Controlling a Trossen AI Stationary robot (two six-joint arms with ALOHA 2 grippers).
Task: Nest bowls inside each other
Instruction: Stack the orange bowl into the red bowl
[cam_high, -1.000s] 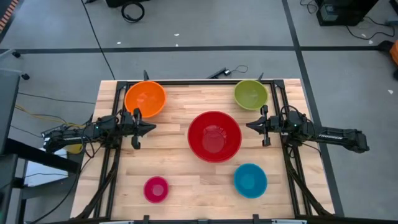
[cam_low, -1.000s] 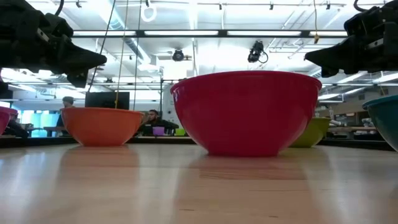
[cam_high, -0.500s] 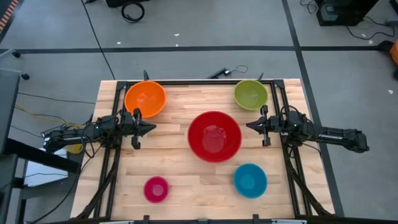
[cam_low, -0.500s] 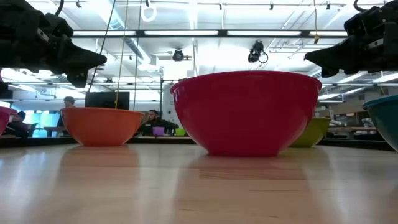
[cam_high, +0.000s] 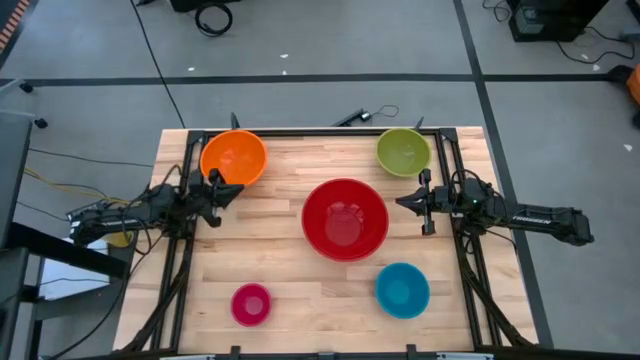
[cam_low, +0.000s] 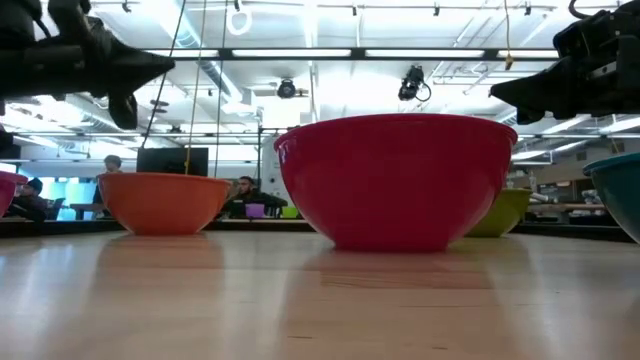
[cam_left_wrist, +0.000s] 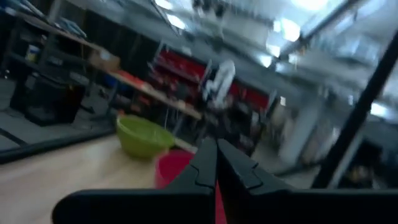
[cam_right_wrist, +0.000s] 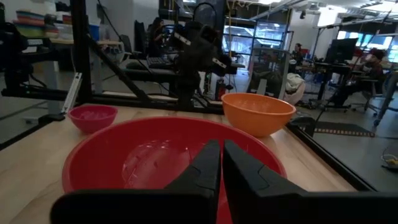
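Observation:
Five bowls rest on their bases on the wooden table: red (cam_high: 345, 219) in the middle, orange (cam_high: 233, 158) far left, lime green (cam_high: 403, 151) far right, blue (cam_high: 402, 290) near right, pink (cam_high: 251, 303) near left. My left gripper (cam_high: 238, 188) hovers shut just near of the orange bowl, pointing toward the red bowl and tipped upward (cam_low: 165, 65). My right gripper (cam_high: 400, 202) hovers shut right of the red bowl, pointing level at it (cam_right_wrist: 222, 158). Neither touches a bowl.
Black frame rails (cam_high: 445, 160) run along the table's left, right and far edges. Bare wood lies between the pink and blue bowls (cam_high: 325, 295). People sit at desks in the room beyond the table (cam_low: 240, 190).
My left gripper has tipped its fingers upward and rolled at the wrist, its tip swinging up and a little toward the far edge, nearer the orange bowl. It stays shut. The bowls have kept their places.

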